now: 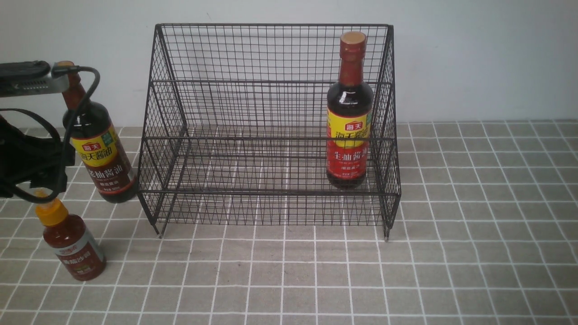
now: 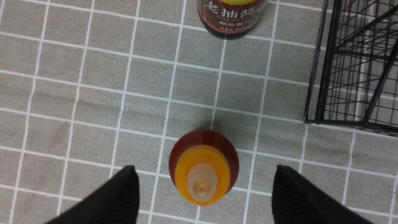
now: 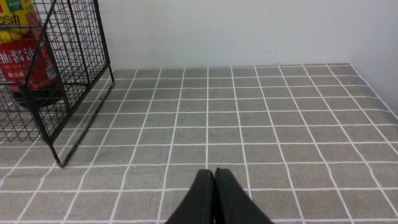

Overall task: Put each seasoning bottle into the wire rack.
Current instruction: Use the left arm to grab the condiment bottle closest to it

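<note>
The black wire rack [image 1: 271, 25] stands in the middle of the tiled table. One tall soy-sauce seasoning bottle [image 1: 350, 131] is upright inside it at the right end, on the lower shelf. A second tall soy-sauce bottle [image 1: 101, 158] stands on the table just left of the rack. In front of that is the short red sauce bottle [image 1: 74, 246] with a yellow nozzle cap. My left gripper [image 2: 204, 170] hangs open directly above this short bottle [image 2: 203, 140], one finger on each side and clear of it. My right gripper [image 3: 214, 171] is shut on nothing, low over the tiles to the right of the rack [image 3: 102, 37].
A white wall runs close behind the rack. My left arm and its cables [image 1: 27, 158] cover the far left of the front view and hide the neck of the left soy-sauce bottle. The rack's corner leg [image 2: 323, 62] stands near the left gripper.
</note>
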